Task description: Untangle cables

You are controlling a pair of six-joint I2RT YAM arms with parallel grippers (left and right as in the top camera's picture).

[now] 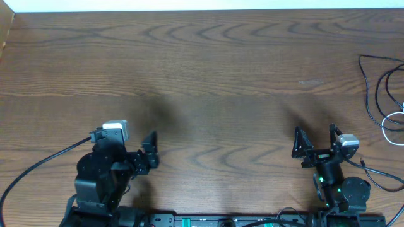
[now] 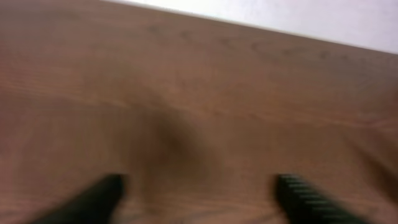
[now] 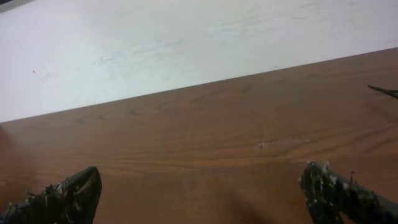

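The black cable [image 1: 379, 88] loops at the far right edge of the table in the overhead view. The white cable [image 1: 392, 123] curls just below it, partly cut off by the frame edge. A black cable tip [image 3: 382, 91] shows at the right edge of the right wrist view. My right gripper [image 1: 314, 140] is open and empty, to the left of the cables and nearer the front edge; it also shows in the right wrist view [image 3: 202, 186]. My left gripper [image 1: 149, 150] is open and empty at the front left, far from the cables. Its view [image 2: 199, 193] is blurred.
The wooden table [image 1: 202, 69] spans the overhead view. A white wall lies beyond its far edge [image 3: 155, 43]. Thick black arm wires [image 1: 38, 167] run off the left arm and the right arm base [image 1: 379, 180].
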